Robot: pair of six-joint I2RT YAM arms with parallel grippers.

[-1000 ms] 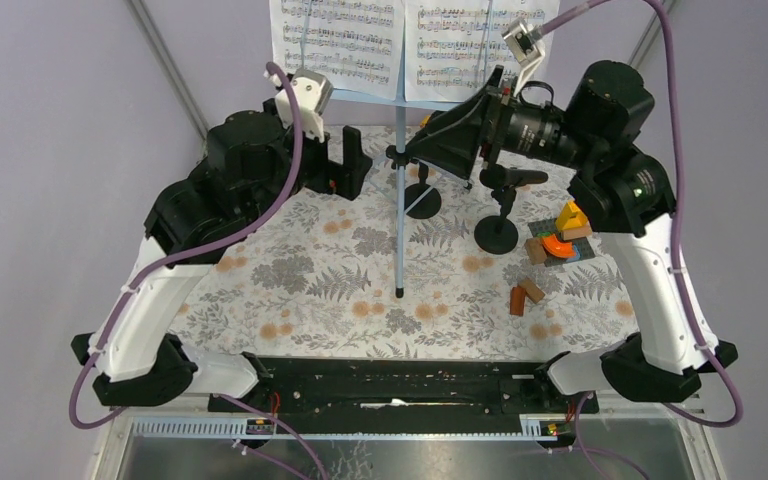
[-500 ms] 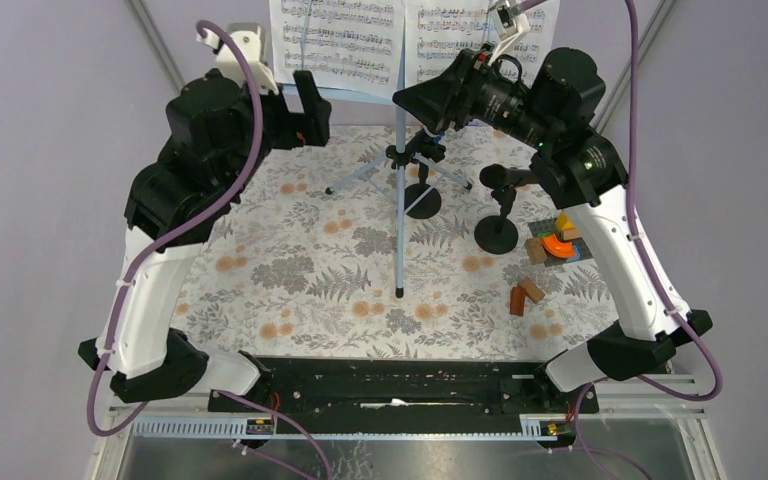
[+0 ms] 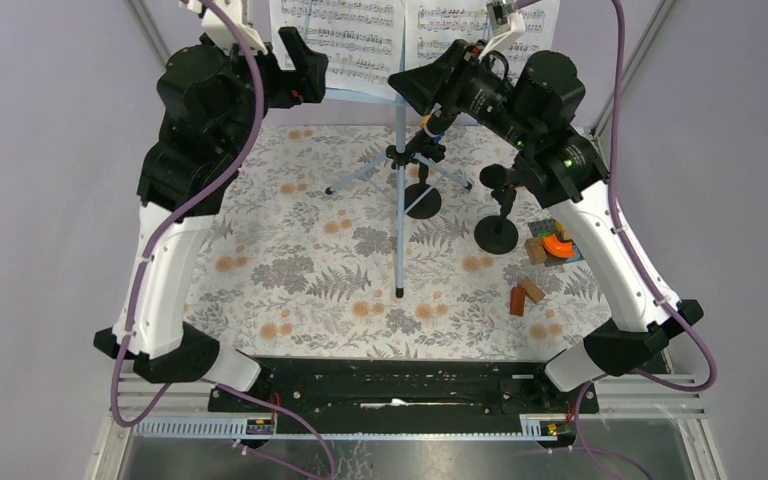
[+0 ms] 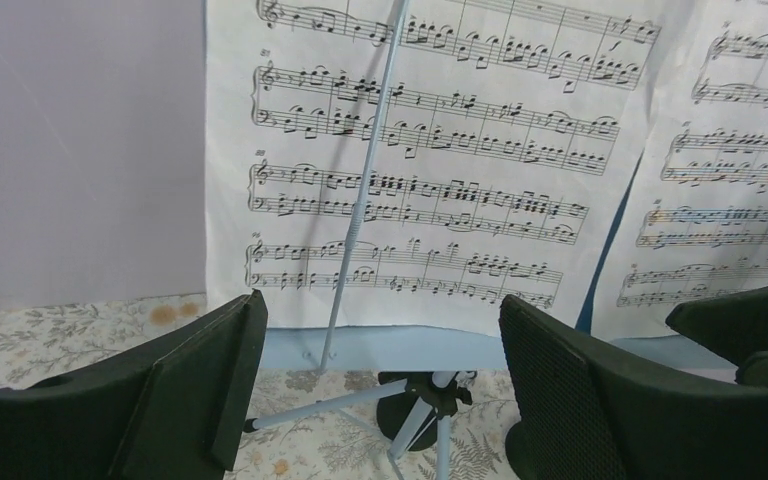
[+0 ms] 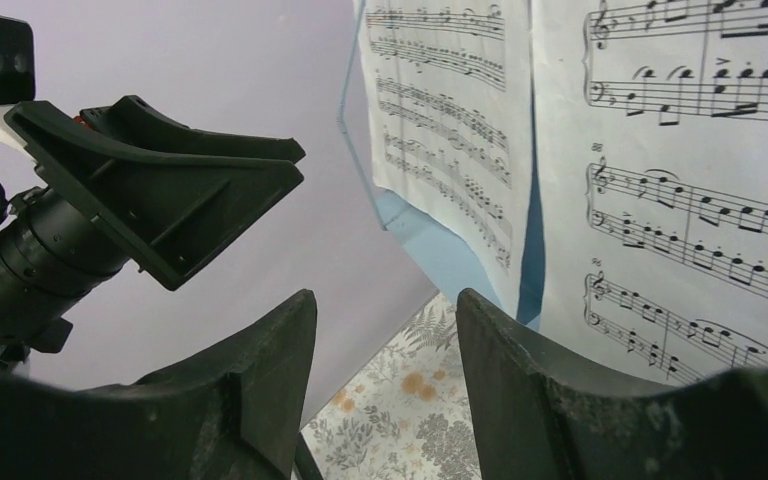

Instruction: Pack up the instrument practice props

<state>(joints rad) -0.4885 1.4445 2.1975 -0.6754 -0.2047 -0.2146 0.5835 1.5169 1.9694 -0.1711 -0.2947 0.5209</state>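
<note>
Two white sheet-music pages [image 3: 338, 35] [image 3: 460, 38] lean on the light-blue music desk [image 3: 360, 96] atop the thin tripod [image 3: 400, 200]. My left gripper [image 3: 305, 68] is open and empty, raised just in front of the left page [image 4: 430, 150], its fingers either side of the desk ledge [image 4: 400, 350]. My right gripper [image 3: 415, 85] is open and empty, raised near the desk's middle, facing the pages [image 5: 690, 180]. A black microphone [image 3: 500, 178] sits in a round-based holder [image 3: 496, 235]; a second round base [image 3: 422, 200] stands behind the tripod.
Colourful toy blocks [image 3: 558, 240] and two brown blocks [image 3: 526, 293] lie at the right of the floral cloth [image 3: 340, 270]. Lilac walls close in at the back and sides. The left gripper [image 5: 160, 200] shows in the right wrist view, close by.
Both arms have swung back toward the sheet music. The left gripper has climbed a little to the left page's level. The right gripper has moved back at about the same height.
</note>
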